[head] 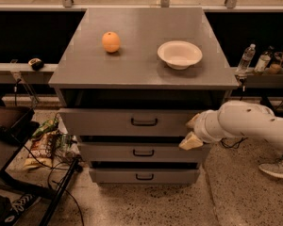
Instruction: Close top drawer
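The top drawer (108, 121) is a wide grey box drawer with a tall front and a small black loop handle (144, 122). It stands pulled out a short way under the grey cabinet top (141, 74), with a dark gap above it. My gripper (192, 132), on a white arm coming from the right, is at the right end of the top drawer's front. Its cream fingertips (190, 142) reach down to the middle drawer (141, 152).
An orange (111, 42) and a white bowl (179, 54) sit on the cabinet top. The bottom drawer (144, 175) is slightly out. Bags and a black stand (47, 145) lie on the floor at left. Bottles (245, 59) stand on a ledge at right. A shoe (276, 167) is at far right.
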`<state>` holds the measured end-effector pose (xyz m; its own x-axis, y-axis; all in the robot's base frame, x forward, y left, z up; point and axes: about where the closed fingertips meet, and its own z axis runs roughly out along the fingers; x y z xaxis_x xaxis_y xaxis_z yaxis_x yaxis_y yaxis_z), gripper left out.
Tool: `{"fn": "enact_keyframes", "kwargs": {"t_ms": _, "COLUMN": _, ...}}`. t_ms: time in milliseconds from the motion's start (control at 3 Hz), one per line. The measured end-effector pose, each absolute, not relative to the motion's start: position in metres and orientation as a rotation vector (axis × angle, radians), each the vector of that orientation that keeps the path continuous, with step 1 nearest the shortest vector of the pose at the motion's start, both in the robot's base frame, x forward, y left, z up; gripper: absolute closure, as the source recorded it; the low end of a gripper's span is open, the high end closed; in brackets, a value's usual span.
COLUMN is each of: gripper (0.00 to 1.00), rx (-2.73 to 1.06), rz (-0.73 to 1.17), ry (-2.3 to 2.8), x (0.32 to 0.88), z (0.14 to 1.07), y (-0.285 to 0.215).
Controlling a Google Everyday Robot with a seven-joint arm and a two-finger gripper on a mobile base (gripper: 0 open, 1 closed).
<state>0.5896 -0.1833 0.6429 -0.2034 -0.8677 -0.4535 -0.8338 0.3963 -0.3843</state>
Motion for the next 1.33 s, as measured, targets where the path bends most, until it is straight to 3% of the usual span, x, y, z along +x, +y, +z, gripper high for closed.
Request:
{"fn": "enact_keyframes", "kwargs": {"t_ms": 333, "gripper": 0.0, "rx": -1.448, "rz": -0.072, "ry": 2.046, "x": 0.5896, "z": 0.6429, "y": -0.1832}}
{"fn": "enact_keyframes", "kwargs": {"t_ms": 667, "gripper": 0.03, "rx": -1.448, "rz": -0.072, "ry": 2.046, "x": 0.5896, "z": 0.6429, "y": -0.1832}}
{"fn": "enact_keyframes", "kwargs": {"t_ms": 1333, "gripper": 0.49, "rx": -1.449, "rz": -0.072, "ry": 2.046, "x": 0.5887, "z": 0.643, "y": -0.1828}}
